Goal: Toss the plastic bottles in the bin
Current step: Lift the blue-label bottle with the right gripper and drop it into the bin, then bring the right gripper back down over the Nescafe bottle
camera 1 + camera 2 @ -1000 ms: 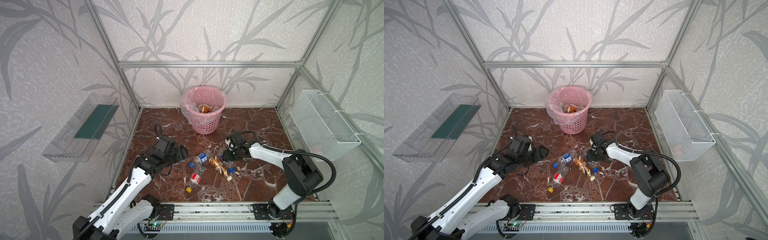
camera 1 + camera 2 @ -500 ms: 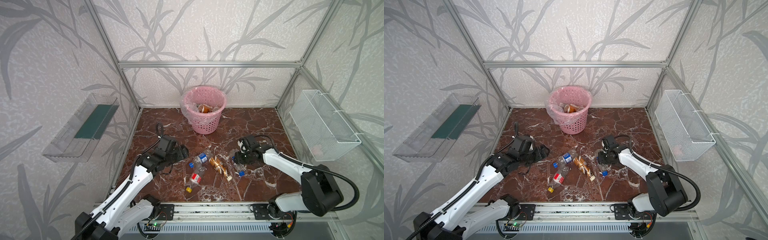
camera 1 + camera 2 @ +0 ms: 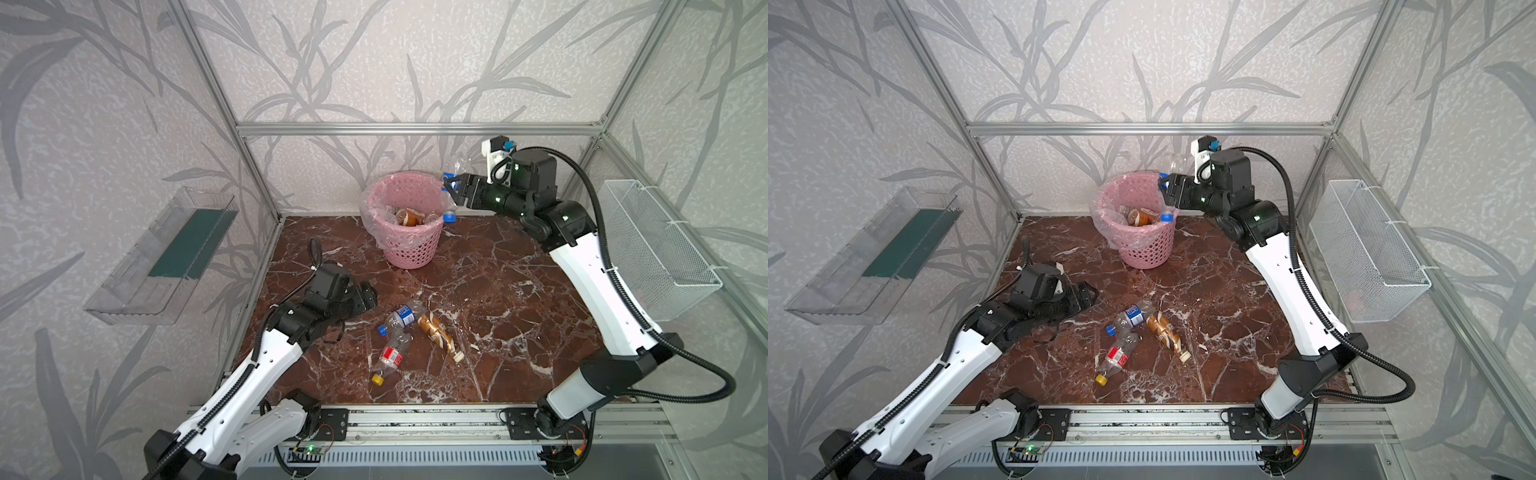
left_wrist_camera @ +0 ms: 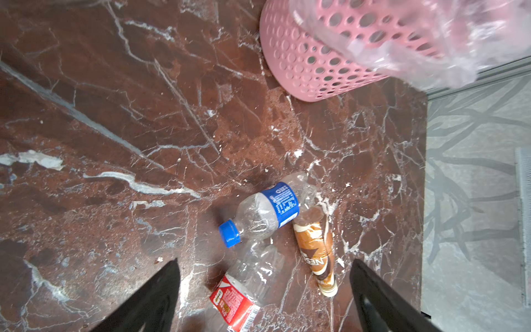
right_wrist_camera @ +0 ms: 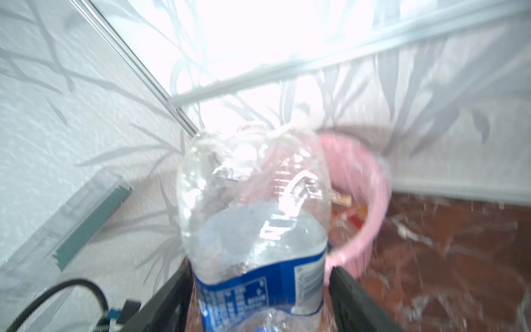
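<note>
The pink bin (image 3: 409,249) (image 3: 1144,249) stands at the back of the marble floor with several plastic bottles inside. My right gripper (image 3: 449,187) (image 3: 1163,183) hangs at its right rim. It is open around a clear blue-labelled bottle (image 5: 253,201) that hangs upright between the fingers, with a gap showing on one side and its blue cap (image 3: 449,217) hanging down. On the floor lie a blue-labelled bottle (image 3: 401,318) (image 4: 267,209), an orange-brown one (image 3: 438,334) (image 4: 316,247) and a red-labelled one (image 3: 388,357) (image 4: 241,293). My left gripper (image 3: 370,297) (image 4: 264,287) is open and empty, left of them.
A clear acrylic tray (image 3: 166,257) hangs on the left wall and a white wire basket (image 3: 652,249) on the right wall. Aluminium posts frame the corners, and a rail (image 3: 415,419) runs along the front edge. The bin's plastic liner (image 4: 402,49) spills over its rim.
My right arm has swung up from the floor bottles to the bin's right rim, carrying the blue-labelled bottle, and its jaws have spread. The left arm has hardly moved.
</note>
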You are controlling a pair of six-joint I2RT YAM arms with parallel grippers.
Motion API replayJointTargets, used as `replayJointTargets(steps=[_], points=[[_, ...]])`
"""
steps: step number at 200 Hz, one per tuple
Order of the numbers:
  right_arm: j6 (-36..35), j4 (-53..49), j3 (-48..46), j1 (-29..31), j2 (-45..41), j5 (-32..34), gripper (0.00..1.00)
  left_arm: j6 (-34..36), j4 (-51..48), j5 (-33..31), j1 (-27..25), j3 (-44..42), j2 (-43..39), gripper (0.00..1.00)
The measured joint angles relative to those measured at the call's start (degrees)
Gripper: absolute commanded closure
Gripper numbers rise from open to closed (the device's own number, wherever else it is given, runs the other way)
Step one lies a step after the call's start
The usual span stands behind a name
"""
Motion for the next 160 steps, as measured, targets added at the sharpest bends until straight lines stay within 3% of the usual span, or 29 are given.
replayJointTargets(steps=[19, 66, 99, 131, 160], points=[[0.5, -2.3, -1.4, -0.7, 1.2, 1.1, 0.10, 0.2, -0.2, -0.4, 0.1, 0.8, -0.9, 0.08], [1.1, -3.0, -38.1, -2.5, -13.0, 3.8, 0.12, 0.2, -1.2, -1.2, 0.5, -2.2, -4.2, 0.08], [0.7, -3.4, -55.6, -2.6, -25.2, 3.1, 0.15, 0.2, -1.3, -1.1, 0.9, -5.2, -3.8, 0.08], [0.9, -3.1, -66.3, -2.4, -29.1, 0.8, 0.18, 0.2, -0.8, -0.8, 0.9, -5.4, -3.4, 0.08], [0.9, -2.8, -70.3, -1.0, -29.1, -0.5, 0.19, 0.2, -0.2, -0.3, 0.9, -5.4, -3.0, 0.09]])
